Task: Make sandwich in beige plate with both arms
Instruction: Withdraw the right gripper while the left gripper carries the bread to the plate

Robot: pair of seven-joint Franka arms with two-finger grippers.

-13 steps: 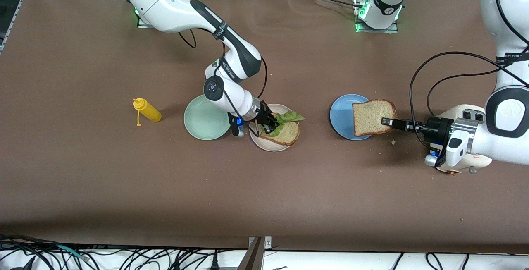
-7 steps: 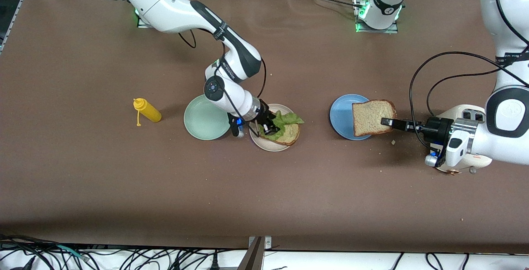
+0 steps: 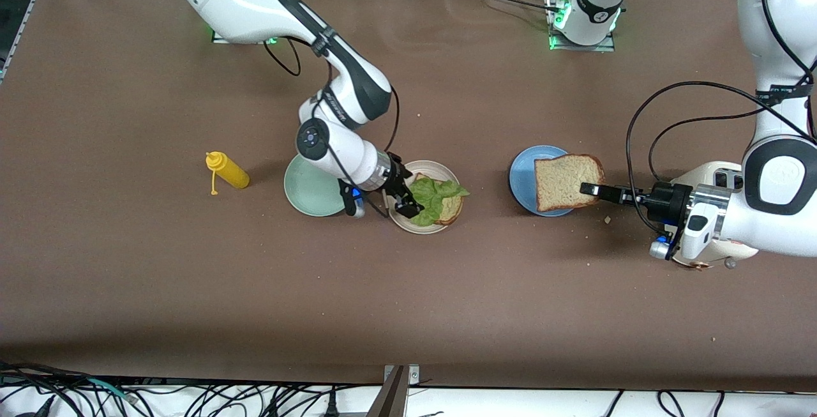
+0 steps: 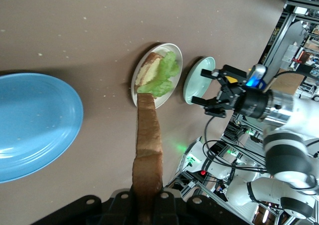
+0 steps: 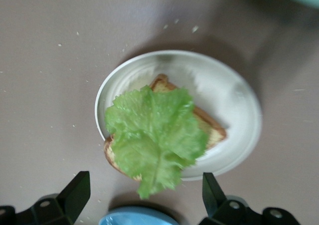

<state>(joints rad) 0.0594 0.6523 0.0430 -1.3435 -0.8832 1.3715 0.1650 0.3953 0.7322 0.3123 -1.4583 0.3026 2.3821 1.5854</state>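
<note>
The beige plate (image 3: 440, 165) holds one toast slice (image 3: 452, 210) with the green lettuce leaf (image 3: 433, 198) spread on top. My right gripper (image 3: 408, 198) is open and empty over the plate's edge beside the mint green plate (image 3: 311, 191). In the right wrist view the lettuce (image 5: 154, 130) covers most of the toast (image 5: 213, 130) on the plate (image 5: 234, 95), between my open fingers (image 5: 75, 191). My left gripper (image 3: 590, 189) is shut on the second toast slice (image 3: 565, 182), held flat over the blue plate (image 3: 521, 181). In the left wrist view this slice (image 4: 148, 150) shows edge-on.
A yellow mustard bottle (image 3: 228, 173) lies toward the right arm's end of the table, beside the mint green plate. Crumbs lie near the blue plate. The left wrist view shows the blue plate (image 4: 30, 125), beige plate (image 4: 172, 49), mint plate (image 4: 198, 80) and right gripper (image 4: 215, 93).
My right gripper has let go of the lettuce, which now lies spread over the toast, and has drawn back toward the mint plate. My left gripper has shifted the held toast slightly toward the beige plate.
</note>
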